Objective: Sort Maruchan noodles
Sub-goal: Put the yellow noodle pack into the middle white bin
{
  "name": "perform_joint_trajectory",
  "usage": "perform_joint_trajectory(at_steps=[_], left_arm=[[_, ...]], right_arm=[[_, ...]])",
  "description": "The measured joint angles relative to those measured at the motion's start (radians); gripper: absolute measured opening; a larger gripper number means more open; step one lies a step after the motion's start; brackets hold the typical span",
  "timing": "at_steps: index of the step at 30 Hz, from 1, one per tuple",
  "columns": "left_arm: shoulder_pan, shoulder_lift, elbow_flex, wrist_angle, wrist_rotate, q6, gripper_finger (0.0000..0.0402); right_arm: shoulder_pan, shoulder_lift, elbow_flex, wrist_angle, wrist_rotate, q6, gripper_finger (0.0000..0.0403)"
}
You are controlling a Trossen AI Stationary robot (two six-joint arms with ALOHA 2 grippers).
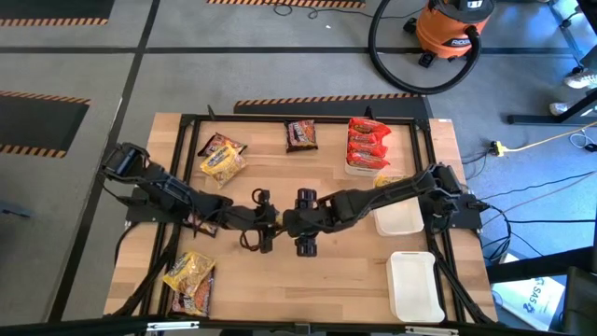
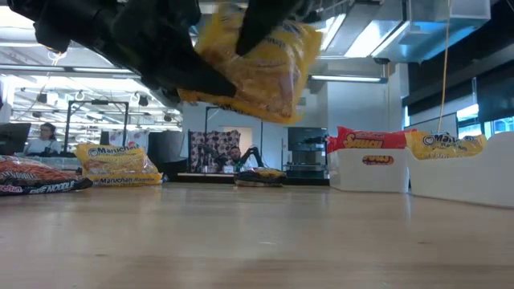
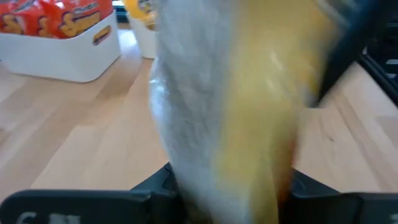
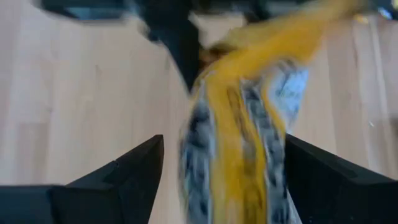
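A yellow Maruchan packet (image 2: pixel 261 72) hangs in the air above the table's middle, between both grippers. The high view hides it under the arms. My left gripper (image 1: pixel 266 222) comes from the table's left and is shut on it. My right gripper (image 1: pixel 303 224) comes from the right. In the right wrist view its open fingers stand on either side of the packet (image 4: pixel 242 137), and a strip of table shows beside one finger (image 4: pixel 134 171). More yellow packets lie far left (image 1: pixel 222 157) and near left (image 1: pixel 191 280). A dark packet (image 1: pixel 301 135) lies at the far edge. My left gripper holds the yellow packet pinched between its two fingers, which reach in level from the table's left at the packet's left part (image 2: pixel 193 84). In the left wrist view the packet (image 3: pixel 230 124) fills the gap between the fingers. It is lifted clear of the table and tilted.
A white tray (image 1: pixel 353 168) at far right holds red packets (image 1: pixel 367 145). A second tray (image 1: pixel 399 219) holds one yellow packet (image 1: pixel 390 182). A third white tray (image 1: pixel 415 285) sits near right. Bare wood lies under the lifted packet (image 2: pixel 257 233).
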Motion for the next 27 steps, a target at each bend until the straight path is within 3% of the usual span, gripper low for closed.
perform_joint_trajectory(at_steps=[6,16,23,27], left_arm=[[-0.012,0.000,0.000,-0.003,-0.017,0.025,0.0112],[-0.012,0.000,0.000,-0.001,-0.026,0.027,0.0112],[-0.013,0.000,0.000,0.003,-0.028,0.028,0.0112],[-0.013,0.000,0.000,-0.009,-0.020,0.021,0.0112]], right_arm=[[-0.007,0.016,0.000,-0.011,0.014,-0.040,0.0248],[-0.005,0.020,0.000,-0.020,-0.012,-0.054,0.0093],[-0.003,0.020,0.000,-0.052,0.031,-0.080,0.0088],[0.009,0.003,0.000,-0.128,0.070,-0.059,0.0105]])
